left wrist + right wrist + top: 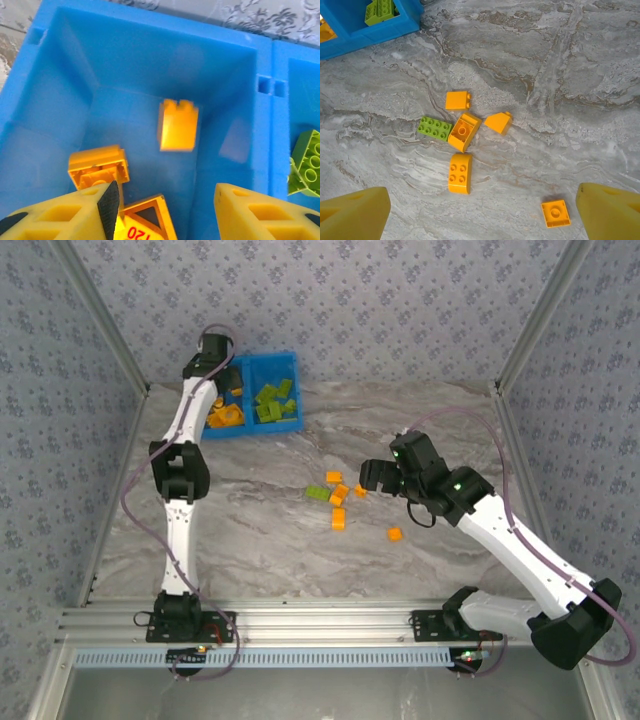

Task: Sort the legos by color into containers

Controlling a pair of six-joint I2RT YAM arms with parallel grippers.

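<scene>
The left claw (167, 210) is seen above the left compartment of the blue bin (270, 357), its jaws parted and nothing held between them. A blurred orange brick (177, 125) is seen below the jaws against the compartment wall and is judged to be dropping loose. Other orange bricks (225, 417) lie in that compartment. The green bricks (273, 400) are kept to the right of the middle wall (265, 115).

The right claw (482, 200) is held wide open and empty over the loose bricks (335, 490) left on the table (570, 75), well apart from the bin. In its wrist view one green brick (435, 128) is seen touching an orange brick (464, 131), with three more orange pieces close by and an orange square (555, 213) set apart.

Several risks are judged from here:

- **Bounce:** the loose brick could rebound off the bin floor or off the pieces already there and be thrown over the middle wall among the green.
- **Double pick:** with the jaws this wide, two touching bricks could be taken at once, and a green one carried in with the orange.
- **Scatter:** neighbours could be knocked away if the fingers are lowered into the cluster.
- **Collision:** the arms could be brought together if the bin is approached before the left arm is cleared.
</scene>
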